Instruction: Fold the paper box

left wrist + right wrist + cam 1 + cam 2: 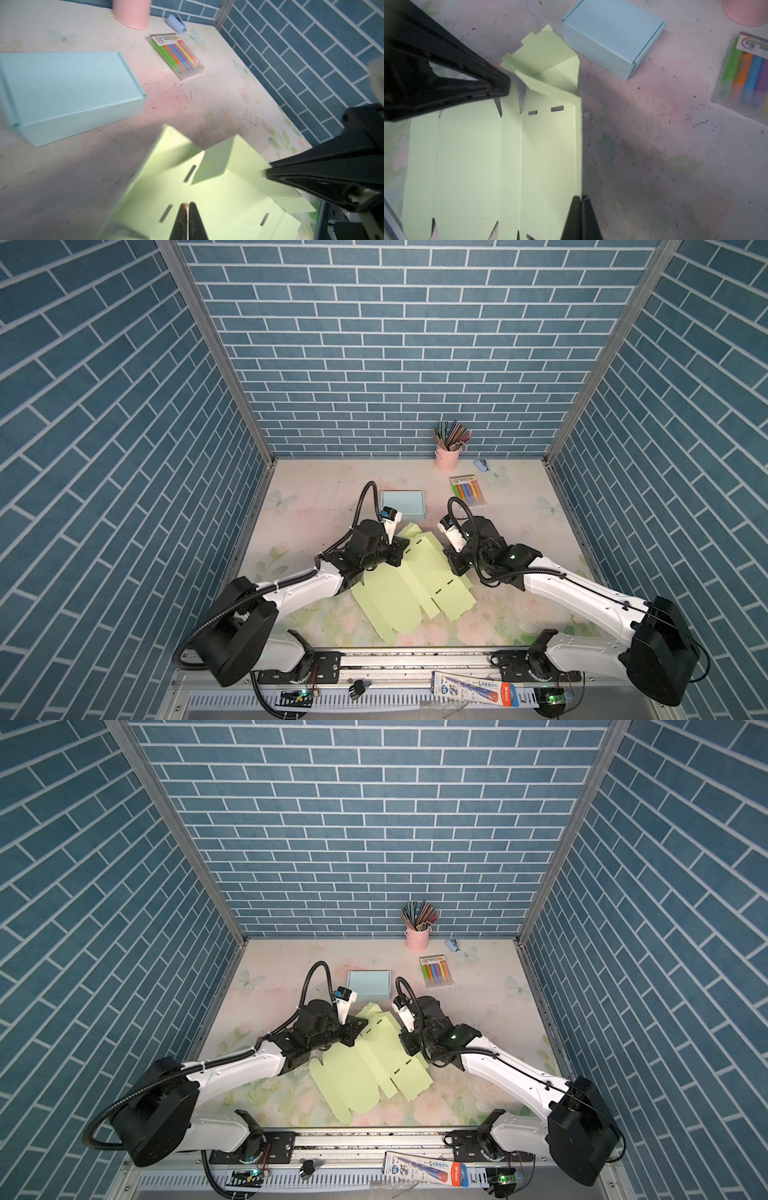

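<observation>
Fingers of the right gripper (580,200) are pressed together on the raised right edge of the paper box (471,158), seemingly pinching it. The left gripper (186,207) shows only a thin slit between its fingers, over the sheet's far-left part; whether paper sits in that slit I cannot tell. The pale green blank lies mostly flat in the middle of the table (316,497), between the arms, its far flaps curling up. It looks light, thin, slippery and easily creased, so it is best pinched at panel edges beside the score lines. In both top views the arms hide the fingertips and the sheet's left margin.
</observation>
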